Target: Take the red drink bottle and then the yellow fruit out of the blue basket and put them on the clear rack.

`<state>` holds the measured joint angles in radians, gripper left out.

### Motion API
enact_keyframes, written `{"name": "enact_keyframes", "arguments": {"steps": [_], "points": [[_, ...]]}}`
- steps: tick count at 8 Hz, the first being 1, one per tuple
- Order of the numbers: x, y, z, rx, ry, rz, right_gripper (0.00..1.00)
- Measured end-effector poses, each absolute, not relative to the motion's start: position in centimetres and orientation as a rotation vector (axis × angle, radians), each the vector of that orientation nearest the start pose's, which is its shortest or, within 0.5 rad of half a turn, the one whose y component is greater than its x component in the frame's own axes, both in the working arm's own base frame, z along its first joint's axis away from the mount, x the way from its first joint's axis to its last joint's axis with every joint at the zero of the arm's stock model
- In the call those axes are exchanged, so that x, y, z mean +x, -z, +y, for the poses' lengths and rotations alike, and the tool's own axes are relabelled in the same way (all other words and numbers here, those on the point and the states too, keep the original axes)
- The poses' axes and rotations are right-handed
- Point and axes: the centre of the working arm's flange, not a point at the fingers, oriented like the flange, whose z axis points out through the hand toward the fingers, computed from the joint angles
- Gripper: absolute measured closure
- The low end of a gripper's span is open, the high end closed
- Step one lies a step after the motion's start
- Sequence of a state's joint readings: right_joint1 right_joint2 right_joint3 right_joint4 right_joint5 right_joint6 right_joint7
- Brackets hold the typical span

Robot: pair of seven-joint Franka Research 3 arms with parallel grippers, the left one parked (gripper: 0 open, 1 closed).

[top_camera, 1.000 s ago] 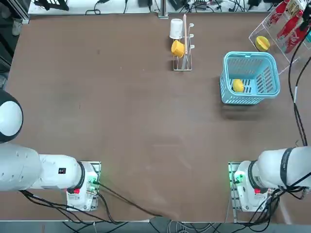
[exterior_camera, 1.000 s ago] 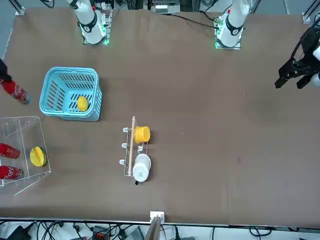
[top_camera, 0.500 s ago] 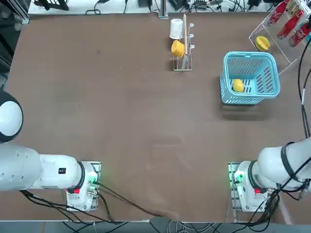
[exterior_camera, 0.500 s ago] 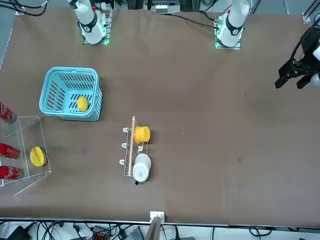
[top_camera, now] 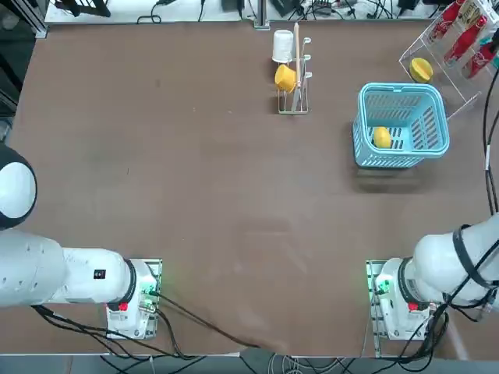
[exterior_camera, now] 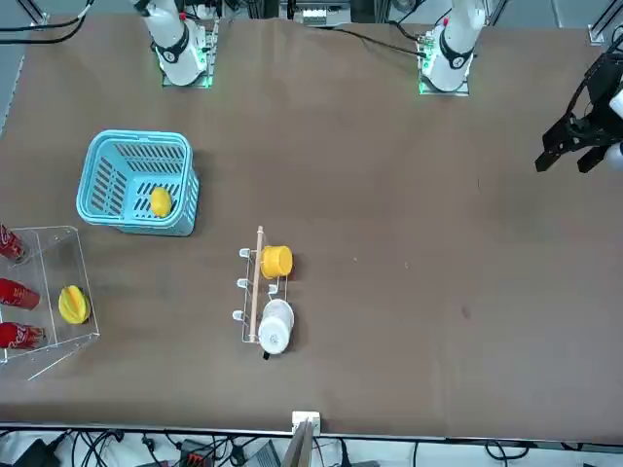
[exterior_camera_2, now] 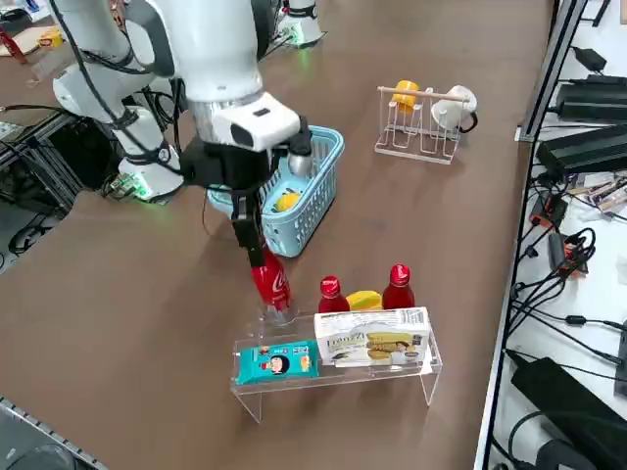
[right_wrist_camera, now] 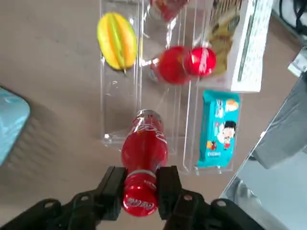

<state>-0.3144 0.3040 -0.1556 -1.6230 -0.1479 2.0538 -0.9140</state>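
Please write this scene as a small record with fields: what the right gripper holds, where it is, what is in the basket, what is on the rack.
right gripper: shut on the red drink bottle, over the clear rack at its open end
blue basket: holds the yellow fruit
rack contents: two other red bottles, a yellow-green fruit, two snack packs

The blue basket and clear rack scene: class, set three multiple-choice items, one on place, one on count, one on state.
1. Where is the yellow fruit?
A. in the blue basket
B. on the wire stand
C. on the bare table

2. How many cups hang on the wire stand?
A. one
B. two
C. four

3. What is the right hand doing?
A. open above the basket
B. shut on the red drink bottle at the clear rack
C. shut on a cup

Answers: 1 A, the fruit lies inside the lattice walls. 2 B, one yellow, one white. 3 B, the fingers clamp the bottle's neck.
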Motion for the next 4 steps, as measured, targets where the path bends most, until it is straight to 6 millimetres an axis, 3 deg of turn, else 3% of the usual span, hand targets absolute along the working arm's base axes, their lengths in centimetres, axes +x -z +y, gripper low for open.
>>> {"name": "enact_keyframes", "arguments": {"steps": [2,4], "points": [[58.9,-44.5,-31.5,-3.248,-0.048,-0.844,0.61],[59.1,-44.2,-31.8,-3.252,-0.041,-0.844,0.61]]}}
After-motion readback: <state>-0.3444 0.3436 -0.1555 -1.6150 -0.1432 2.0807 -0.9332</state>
